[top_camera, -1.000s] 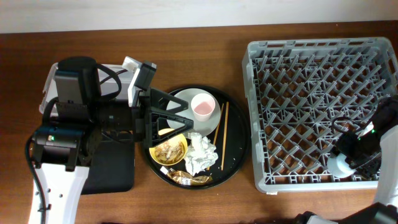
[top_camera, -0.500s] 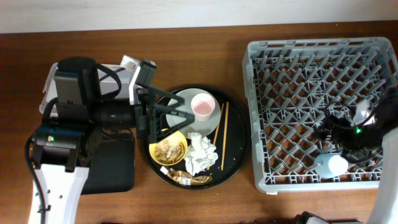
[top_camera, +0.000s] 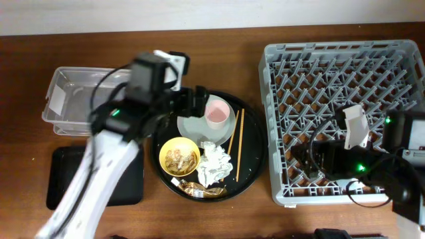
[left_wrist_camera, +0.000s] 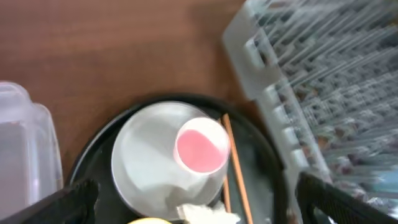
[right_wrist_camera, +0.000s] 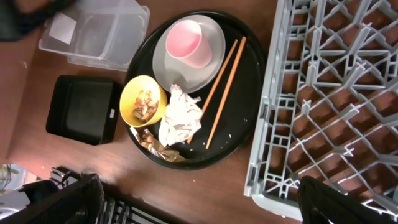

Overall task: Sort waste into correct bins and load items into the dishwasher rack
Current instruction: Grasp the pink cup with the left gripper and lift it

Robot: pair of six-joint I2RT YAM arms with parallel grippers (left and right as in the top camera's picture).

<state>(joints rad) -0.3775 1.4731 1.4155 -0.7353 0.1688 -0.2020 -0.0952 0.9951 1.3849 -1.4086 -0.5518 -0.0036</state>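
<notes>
Left tool poised over the pink cup.
Jaws spread wide, empty; the cup sits on the plate. Next, probably: lower and pinch its rim. Right tool, likewise parted, hangs over the rack.

Overhead faces straight down; both wrist views look down, sharing pink cup.

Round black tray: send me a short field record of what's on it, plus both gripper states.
plate: on round black tray, rear part
pink cup: upright on plate
yellow bowl: front left, food scraps inside
napkin: crumpled, right of bowl
foil wrapper: at tray's front edge
chopsticks: side by side, right of plate
left gripper: open, empty, near plate
right gripper: open, empty, over dishwasher rack
</notes>
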